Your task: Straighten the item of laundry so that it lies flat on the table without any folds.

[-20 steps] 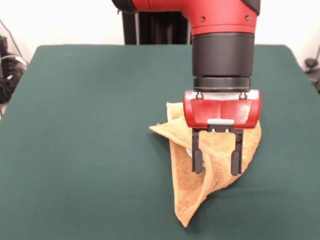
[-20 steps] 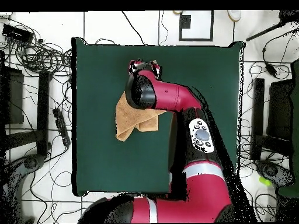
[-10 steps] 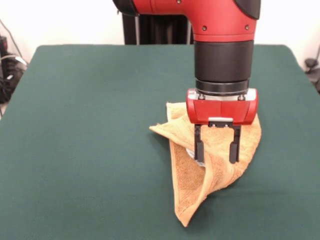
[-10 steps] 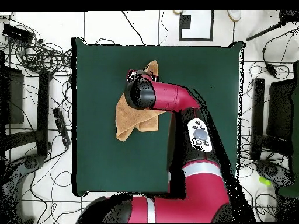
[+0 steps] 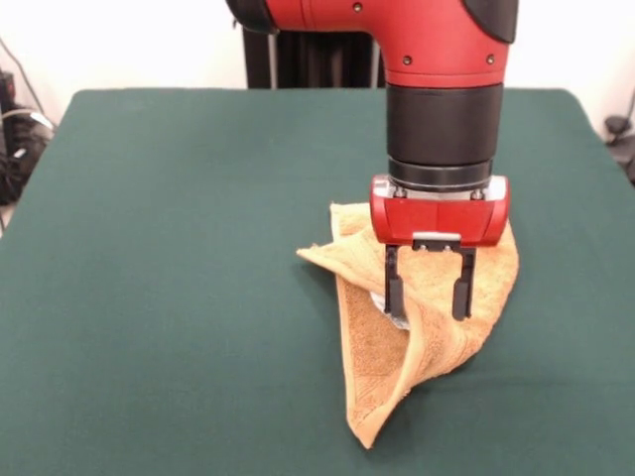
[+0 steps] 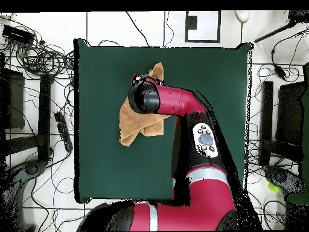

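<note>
- Front view: we see the small orange-yellow terry-cloth towel [image 5: 422, 322] crumpled on the large table covered in dark green felt-like cloth [image 5: 169, 258], lying toward the near edge and somewhat nearer the picture's right edge than its left. One flap is doubled over along a ridge that runs down to a point close to the near edge.
- The red and black arm's gripper [image 5: 428, 293] hangs over the towel's middle with its two black fingers [image 5: 395, 291] spread apart and nothing between them. The tips show against the cloth; we cannot tell whether they touch it.
- Against a second ago, the gripper has drawn slightly toward the far edge, its fingers now nearer the fold's ridge. The last half second shows almost no further shift. The towel's outline is unchanged.
- Overhead view: the towel [image 6: 130, 124] lies partly hidden under the arm's wrist, somewhat left of the table's [image 6: 102, 163] middle in this picture. A pointed corner now shows beyond the wrist toward the top edge, where a second ago the wrist covered it.
- We judge that the arm has settled over a grasp point; no flattening has begun, and the folds all remain.
</note>
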You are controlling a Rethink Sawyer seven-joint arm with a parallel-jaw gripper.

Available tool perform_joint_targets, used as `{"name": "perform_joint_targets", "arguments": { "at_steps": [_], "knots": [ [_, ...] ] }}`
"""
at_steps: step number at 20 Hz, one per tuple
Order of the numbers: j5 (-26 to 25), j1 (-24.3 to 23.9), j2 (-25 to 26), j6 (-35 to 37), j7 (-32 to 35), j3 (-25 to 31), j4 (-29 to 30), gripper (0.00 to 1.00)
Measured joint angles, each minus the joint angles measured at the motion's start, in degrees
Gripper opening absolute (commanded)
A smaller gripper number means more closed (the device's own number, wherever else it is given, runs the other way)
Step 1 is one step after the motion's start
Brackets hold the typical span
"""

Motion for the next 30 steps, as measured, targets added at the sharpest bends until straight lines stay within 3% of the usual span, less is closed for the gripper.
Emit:
{"name": "perform_joint_targets", "arguments": {
  "at_steps": [30],
  "knots": [
    [0.01, 0.28, 7.61, -0.01, 0.00, -0.39, -4.75, 1.00]
  ]
}}
